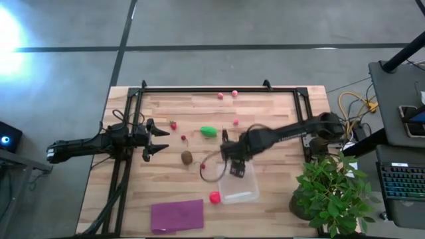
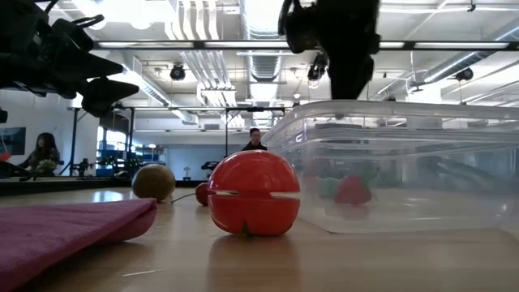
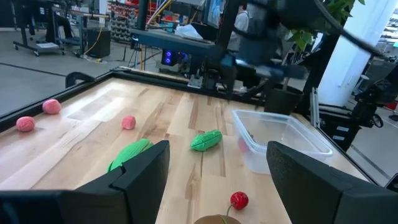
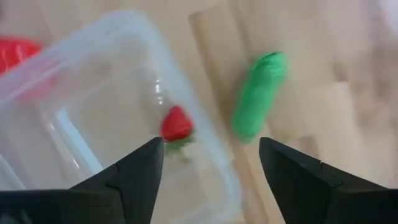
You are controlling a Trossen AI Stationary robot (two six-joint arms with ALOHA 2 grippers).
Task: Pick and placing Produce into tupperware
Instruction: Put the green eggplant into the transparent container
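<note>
My right gripper (image 1: 237, 170) (image 4: 210, 149) hangs open above the clear tupperware (image 1: 240, 188) (image 4: 93, 118), near its far rim, holding nothing. A small red strawberry (image 4: 176, 124) (image 2: 353, 191) lies on the tupperware's floor. One green oblong piece (image 4: 258, 96) lies on the table just outside the rim. A second green piece (image 1: 208, 131) (image 3: 130, 154) lies farther toward the far edge. The brown kiwi ball (image 1: 187, 157) (image 2: 153, 181) and the red ball (image 1: 214, 196) (image 2: 253, 193) rest on the table. My left gripper (image 1: 163, 140) (image 3: 217, 186) waits open at the table's left.
A purple sheet (image 1: 177, 214) lies at the near edge. Small pink and red berries (image 1: 234, 93) (image 1: 173, 124) are scattered toward the far side. A potted plant (image 1: 332, 189) stands at the right near corner. A black frame (image 1: 219, 89) borders the tabletop.
</note>
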